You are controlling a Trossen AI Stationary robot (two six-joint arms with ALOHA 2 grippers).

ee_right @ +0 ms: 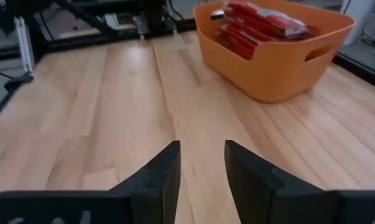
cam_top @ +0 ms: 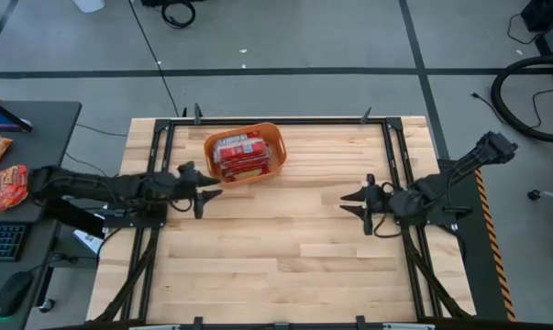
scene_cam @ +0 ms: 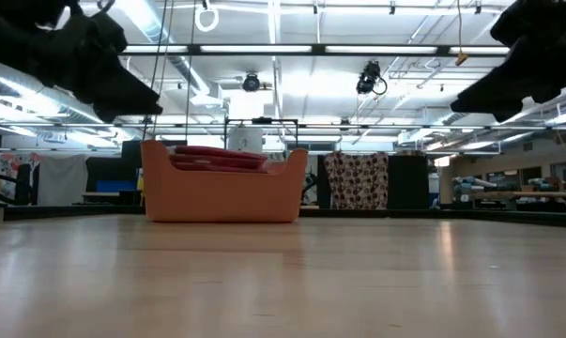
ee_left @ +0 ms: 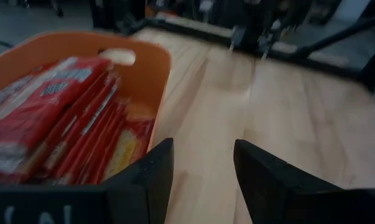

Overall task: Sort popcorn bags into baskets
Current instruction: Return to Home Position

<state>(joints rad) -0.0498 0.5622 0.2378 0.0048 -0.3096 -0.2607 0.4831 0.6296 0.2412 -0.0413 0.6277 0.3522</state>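
The orange basket (cam_top: 245, 154) stands on its base near the table's far edge, left of centre, with handle cut-outs in its walls. Several red popcorn bags (cam_top: 240, 158) lie stacked inside it, also visible in the left wrist view (ee_left: 56, 118) and the right wrist view (ee_right: 259, 22). My left gripper (cam_top: 205, 191) hovers above the table just near-left of the basket, open and empty (ee_left: 203, 165). My right gripper (cam_top: 352, 202) hovers over the table's right half, well away from the basket, open and empty (ee_right: 201, 165).
Bare wooden tabletop (cam_top: 285, 247) spreads across the middle and near side. Black frame rails (cam_top: 276, 120) run along the table's edges. On a side desk to the left lie more red packets (cam_top: 8, 186) and a keyboard (cam_top: 1, 240).
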